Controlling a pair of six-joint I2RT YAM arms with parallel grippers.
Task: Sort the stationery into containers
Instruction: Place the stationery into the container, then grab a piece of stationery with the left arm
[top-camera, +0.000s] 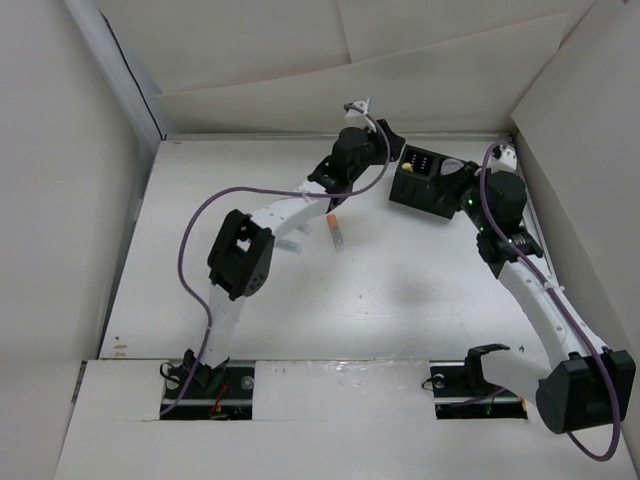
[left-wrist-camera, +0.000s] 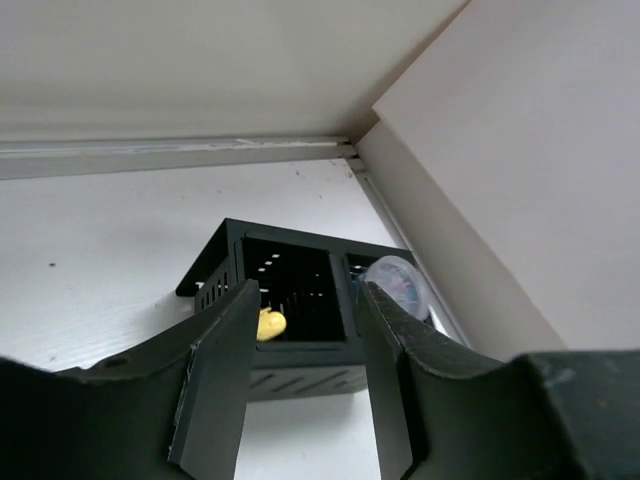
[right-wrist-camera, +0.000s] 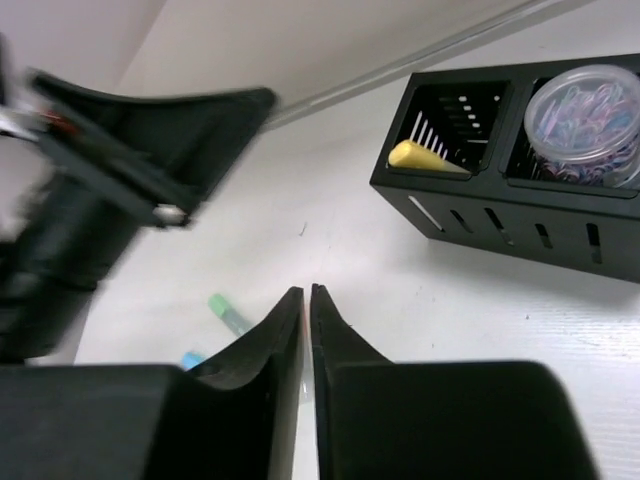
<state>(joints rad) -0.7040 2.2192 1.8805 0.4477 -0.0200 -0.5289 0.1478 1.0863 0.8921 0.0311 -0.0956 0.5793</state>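
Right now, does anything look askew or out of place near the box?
The black box sits skewed on the table. The yellow marker leans diagonally in one compartment, and the clear round tub pokes above the rim of the other.

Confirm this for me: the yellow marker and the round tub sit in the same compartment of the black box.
Not right. The yellow marker and the round tub sit in separate compartments of the black box, one in each, side by side. The right wrist view shows it.
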